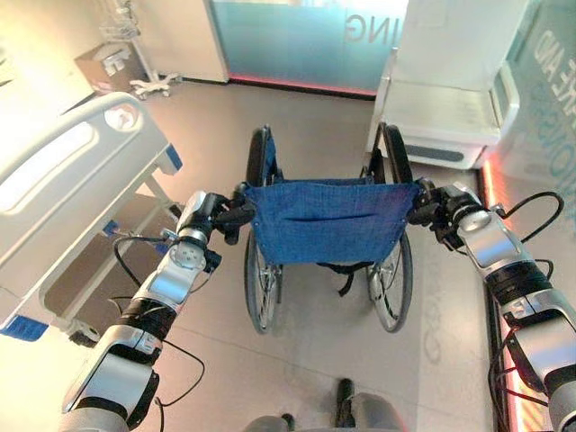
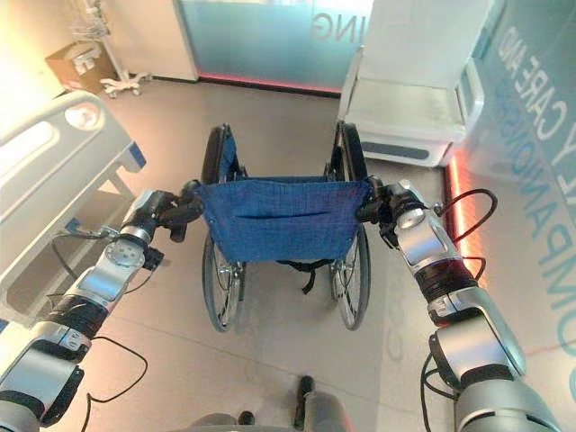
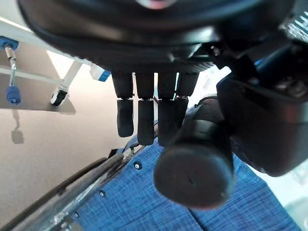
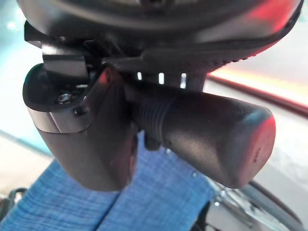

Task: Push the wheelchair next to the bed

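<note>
A wheelchair with a blue cloth backrest (image 1: 328, 220) and large wheels stands in the middle of the floor, facing away from me. My left hand (image 1: 229, 214) is on its left push handle (image 3: 195, 168), the fingers (image 3: 144, 115) curled over the grip and the thumb on the other side. My right hand (image 1: 430, 205) holds the right push handle (image 4: 207, 130), with the thumb (image 4: 91, 139) wrapped round the ribbed grip. The white hospital bed (image 1: 63, 171) with blue corner pieces lies along the left, about an arm's width from the wheelchair's left wheel.
A white padded couch (image 1: 450, 108) stands at the back right, close to the wheelchair's right wheel. A cardboard box (image 1: 108, 63) and a wheeled stand (image 1: 153, 85) sit at the back left. A frosted glass wall (image 1: 297, 40) closes the far side.
</note>
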